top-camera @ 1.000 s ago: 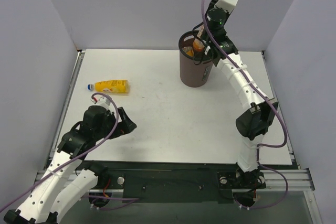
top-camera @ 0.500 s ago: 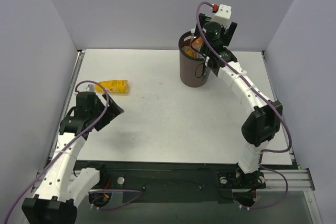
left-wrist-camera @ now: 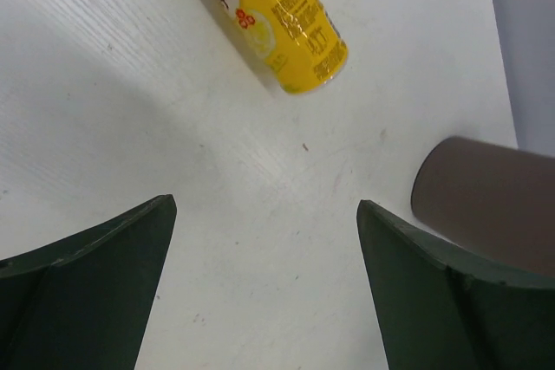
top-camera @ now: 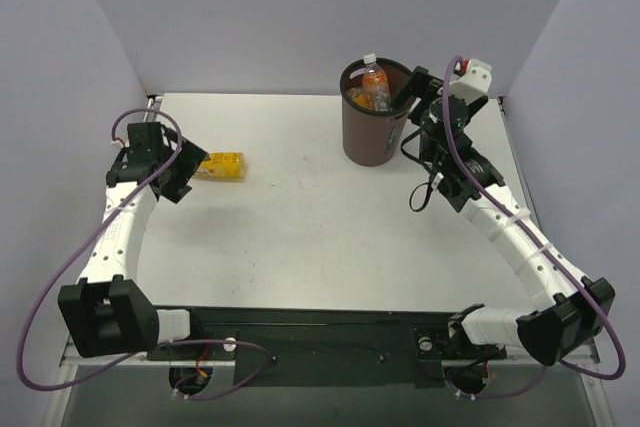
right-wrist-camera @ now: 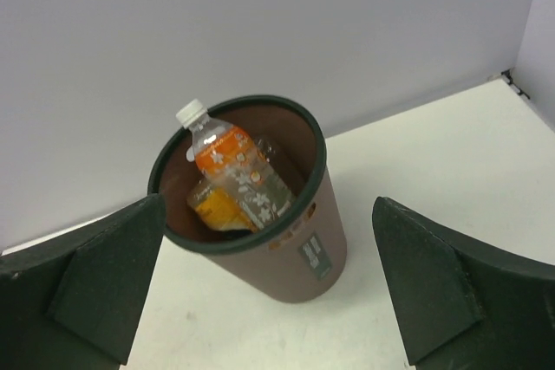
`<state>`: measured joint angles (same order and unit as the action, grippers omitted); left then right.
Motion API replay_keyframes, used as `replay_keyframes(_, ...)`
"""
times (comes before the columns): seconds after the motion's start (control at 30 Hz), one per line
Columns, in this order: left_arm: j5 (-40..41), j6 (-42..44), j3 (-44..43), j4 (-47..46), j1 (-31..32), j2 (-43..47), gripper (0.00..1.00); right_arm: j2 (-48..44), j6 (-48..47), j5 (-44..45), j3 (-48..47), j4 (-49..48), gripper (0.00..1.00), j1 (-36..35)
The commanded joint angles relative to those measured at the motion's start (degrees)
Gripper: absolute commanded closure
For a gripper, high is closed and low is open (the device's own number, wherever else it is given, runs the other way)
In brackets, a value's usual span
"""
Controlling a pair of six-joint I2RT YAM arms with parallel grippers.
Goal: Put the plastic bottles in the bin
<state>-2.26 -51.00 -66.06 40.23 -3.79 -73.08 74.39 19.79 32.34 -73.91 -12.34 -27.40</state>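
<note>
The dark brown bin (top-camera: 365, 142) stands at the back of the table. An orange-labelled plastic bottle with a white cap (top-camera: 374, 85) leans inside it on another orange bottle (right-wrist-camera: 215, 205). My right gripper (top-camera: 415, 107) hangs open just right of the bin's rim, with nothing between its fingers. In the right wrist view the bin (right-wrist-camera: 286, 257) and the capped bottle (right-wrist-camera: 238, 175) lie ahead of the right gripper (right-wrist-camera: 269, 204). A yellow bottle (top-camera: 224, 165) lies on its side at the left. My left gripper (top-camera: 190, 169) is open over its cap end, which is hidden. The left wrist view shows the yellow bottle (left-wrist-camera: 277, 15) beyond the empty left gripper (left-wrist-camera: 264, 205).
Pale lilac walls (top-camera: 250, 7) close the table on the back and both sides. The table's left edge rail (top-camera: 140, 147) runs close beside the left arm. The bin (left-wrist-camera: 486, 205) shows at the right of the left wrist view. A black base rail (top-camera: 320, 332) lines the near edge.
My right gripper opened, let an orange bottle drop into the bin, and drew back to the right. The left arm swung out and away to the yellow bottle's cap end.
</note>
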Motion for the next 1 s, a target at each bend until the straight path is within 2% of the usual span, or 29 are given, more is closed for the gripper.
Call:
replay_keyframes(0.0,2.97,-10.77,-1.96,-4.72,-2.44,-6.62,0.03,-6.34,4.02,-0.61,5.33,1.88,0.0,-0.9)
replay_keyframes(0.17,-0.02,-20.78,-3.02,-11.2,-2.45,-16.46,0.03,-13.21,8.51,-1.75,12.64,5.56,0.0,-3.97)
replay_keyframes(0.27,-1.08,-21.68,-4.33,-14.47,-2.19,-20.25,0.03,-16.72,9.21,1.23,16.6,8.11,0.0,-7.83)
replay_keyframes(0.57,-1.95,-25.1,-3.1,-23.42,-1.83,-25.78,0.03,-21.39,10.18,0.8,22.4,15.4,0.0,-9.25)
replay_keyframes(0.93,0.24,-29.5,-7.94,-21.51,1.68,-38.18,0.03,-25.61,13.78,2.03,25.83,22.09,0.02,-9.6)
replay_keyframes(0.97,-0.02,-29.5,-8.2,-21.68,1.94,-38.8,0.06,-25.7,14.04,2.03,25.83,23.14,0.02,-9.6)
